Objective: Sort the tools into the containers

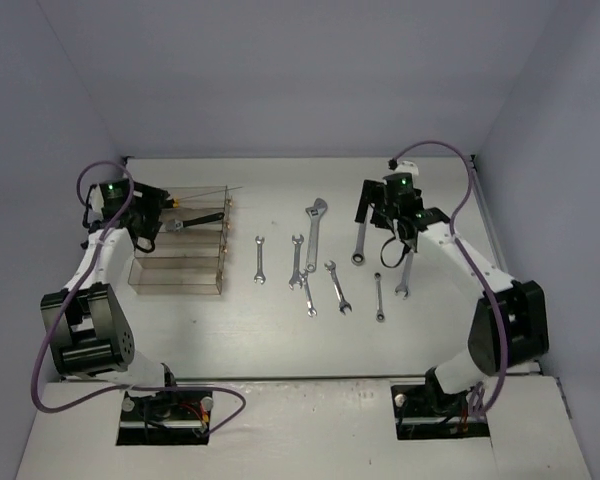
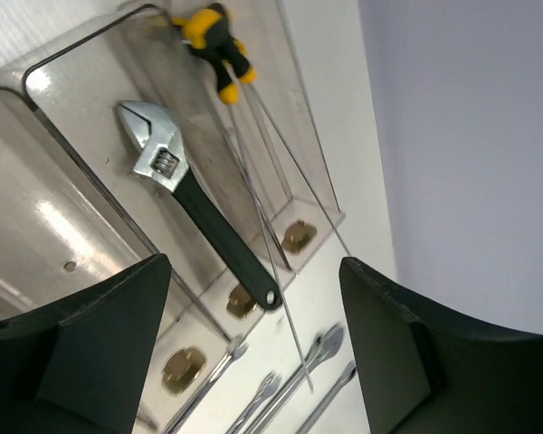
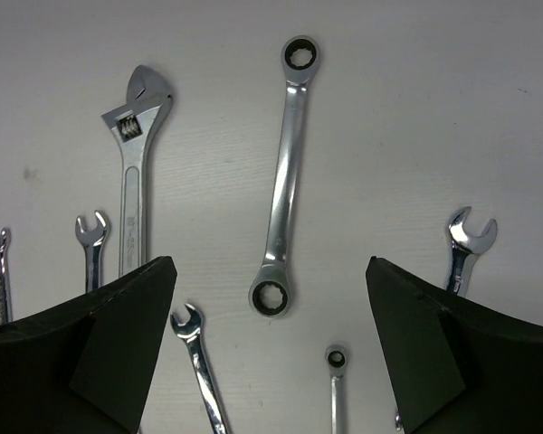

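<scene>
Over the bins [image 2: 54, 226], left hand [image 2: 253, 339] gapes wide, empty (black-handled wrench [image 2: 199, 203] lies inside one); right hand [image 3: 271, 348], likewise open, hovers above a ring wrench [image 3: 285, 172].

Two robot arms, painted white and black.
The left arm [image 1: 95, 262] and right arm [image 1: 468, 262] are built from white tubes and fat black joints. A purple cable [image 1: 42, 370] is looped along each, and a green light [image 1: 110, 187] is lit near each wrist. The left gripper [image 2: 253, 264] and right gripper [image 3: 270, 262] are made with wide black fingers [image 2: 90, 353].
</scene>
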Controlling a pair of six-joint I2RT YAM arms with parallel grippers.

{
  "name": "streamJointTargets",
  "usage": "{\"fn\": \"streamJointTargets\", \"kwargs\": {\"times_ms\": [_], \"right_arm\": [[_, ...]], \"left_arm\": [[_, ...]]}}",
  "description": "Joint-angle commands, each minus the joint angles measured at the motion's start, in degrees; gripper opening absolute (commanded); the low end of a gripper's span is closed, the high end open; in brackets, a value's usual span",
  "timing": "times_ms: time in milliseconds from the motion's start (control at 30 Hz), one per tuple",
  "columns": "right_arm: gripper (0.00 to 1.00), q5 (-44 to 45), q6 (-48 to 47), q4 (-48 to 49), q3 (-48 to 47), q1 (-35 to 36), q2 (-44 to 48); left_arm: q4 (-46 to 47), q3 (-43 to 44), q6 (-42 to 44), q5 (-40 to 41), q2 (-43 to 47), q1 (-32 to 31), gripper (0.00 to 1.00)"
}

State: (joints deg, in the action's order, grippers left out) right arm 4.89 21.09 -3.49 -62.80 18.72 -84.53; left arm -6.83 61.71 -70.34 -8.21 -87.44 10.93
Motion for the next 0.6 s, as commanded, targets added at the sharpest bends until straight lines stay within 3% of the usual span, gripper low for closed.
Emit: {"fn": "streamJointTargets", "kwargs": {"times_ms": [0,100,267,567], "right_arm": [[0.83,7.05,3.2,-0.07,-6.94,-0.17,-7.83],[0.8,7.74,3.82,-1.1,-11.32,-0.29,-13.33],[0.69,6.94,5.03,-3.47,-17.28,-0.49,-23.1],[0.57,4.34,7.65,-6.32,-19.87,-0.6,-31.85]], "left_arm": [[-11.38,8.07,16.55,-0.1,8.43,-2.84,0.73],[-18.36,10.96,26.89,1.95,10.31,-8.58,0.73],[-27.32,15.26,39.53,-4.52,12.99,-16.49,0.73],[-33.28,11.27,46.48,-4.74,23.27,-22.57,0.73]]}}
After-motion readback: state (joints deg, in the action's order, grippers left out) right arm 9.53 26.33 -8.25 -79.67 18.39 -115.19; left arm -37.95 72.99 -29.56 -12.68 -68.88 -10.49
